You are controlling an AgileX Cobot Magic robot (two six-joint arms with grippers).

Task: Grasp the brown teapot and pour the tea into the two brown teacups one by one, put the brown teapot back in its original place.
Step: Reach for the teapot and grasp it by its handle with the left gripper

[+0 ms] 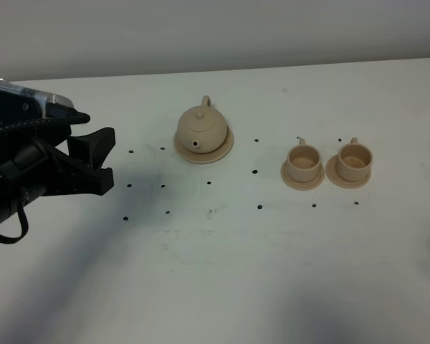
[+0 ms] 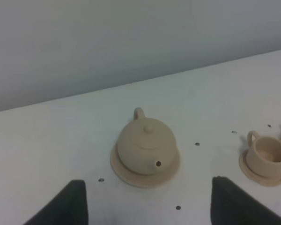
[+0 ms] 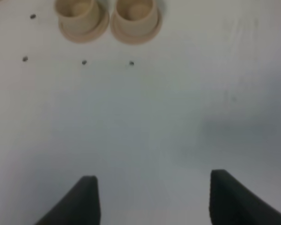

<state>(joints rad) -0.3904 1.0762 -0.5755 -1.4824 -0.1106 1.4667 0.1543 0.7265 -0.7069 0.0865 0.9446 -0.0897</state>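
The teapot (image 1: 203, 129) sits at upper centre of the high view on its wide saucer (image 1: 226, 148). Its spout faces the lower edge of the frame and its loop handle (image 1: 206, 101) the upper edge. The two cups (image 1: 303, 159) (image 1: 355, 159) stand side by side on their own small saucers to its right, well apart from it. No dark liquid shows in either.

The left gripper (image 1: 106, 159) is at the left edge, fingers spread wide and empty, well apart from the pot. The right gripper (image 3: 154, 199) appears only in its wrist view, also spread wide and holding nothing.

The pot looks like glazed ceramic, so probably stiff, smooth, chippable and weighty if full. The handle is the likely grip, pinched across the loop, though it is small and on the far side. The lid may be loose and could slip off in a steep tilt.
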